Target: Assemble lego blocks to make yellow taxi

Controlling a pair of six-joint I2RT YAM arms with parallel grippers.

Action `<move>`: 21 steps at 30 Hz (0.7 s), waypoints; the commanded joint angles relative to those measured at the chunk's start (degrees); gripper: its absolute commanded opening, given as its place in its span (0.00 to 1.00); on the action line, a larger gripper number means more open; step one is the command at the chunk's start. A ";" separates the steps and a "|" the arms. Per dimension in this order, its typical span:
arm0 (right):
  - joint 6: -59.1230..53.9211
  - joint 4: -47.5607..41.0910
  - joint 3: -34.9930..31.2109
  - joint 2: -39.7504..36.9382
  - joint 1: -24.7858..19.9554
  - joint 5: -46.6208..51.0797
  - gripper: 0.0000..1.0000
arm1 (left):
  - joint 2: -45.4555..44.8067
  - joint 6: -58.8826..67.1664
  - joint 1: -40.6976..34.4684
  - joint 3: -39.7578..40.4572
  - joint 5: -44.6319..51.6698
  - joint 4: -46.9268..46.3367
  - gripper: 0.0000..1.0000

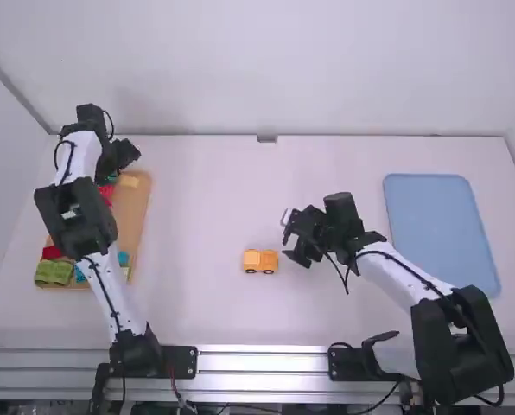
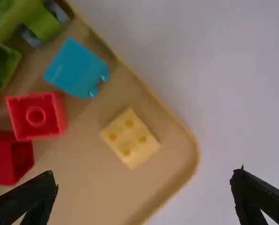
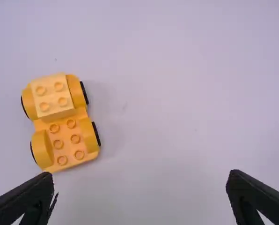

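Fingers of the right tool (image 1: 291,238) stand wide apart over the white surface (image 1: 206,190). Just beside that tool, on its left, sits the yellow taxi base (image 3: 63,145), upright on black wheels. A pale yellow block (image 3: 50,96) is set on one end of it, between two rounded fenders, its four studs facing up; six bare studs show on the other end. Farther out, to the right of the same tool, a light blue board (image 1: 439,225) lies flat, partly behind the right arm.

Well away to the left, the left tool (image 1: 121,164) is spread wide as well, above the far end of a tan tray (image 1: 135,216). Close by it, slightly toward the arm bases, a loose pale yellow block (image 2: 130,138) rests in the tray, studs up, near a rounded corner. Past that block come a teal block (image 2: 76,68) tipped on its side and a red block (image 2: 36,117) showing its hollow underside, with a second red block (image 2: 11,159) near the first. Farther along are a green piece (image 2: 41,23) with grey parts and a small green block (image 2: 3,70). Well apart from the left tool, at the tray's base-side end, lies another green block (image 1: 54,273).
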 commanded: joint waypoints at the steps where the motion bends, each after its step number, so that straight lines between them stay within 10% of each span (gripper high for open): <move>1: 0.26 -0.22 0.22 -0.74 -0.04 -0.15 0.98 | 0.39 -4.09 0.15 -1.44 0.22 1.55 0.99; 21: 0.22 -1.22 0.22 -0.74 -0.04 -0.09 0.98 | 0.39 -13.99 -0.28 -5.07 2.56 5.11 1.00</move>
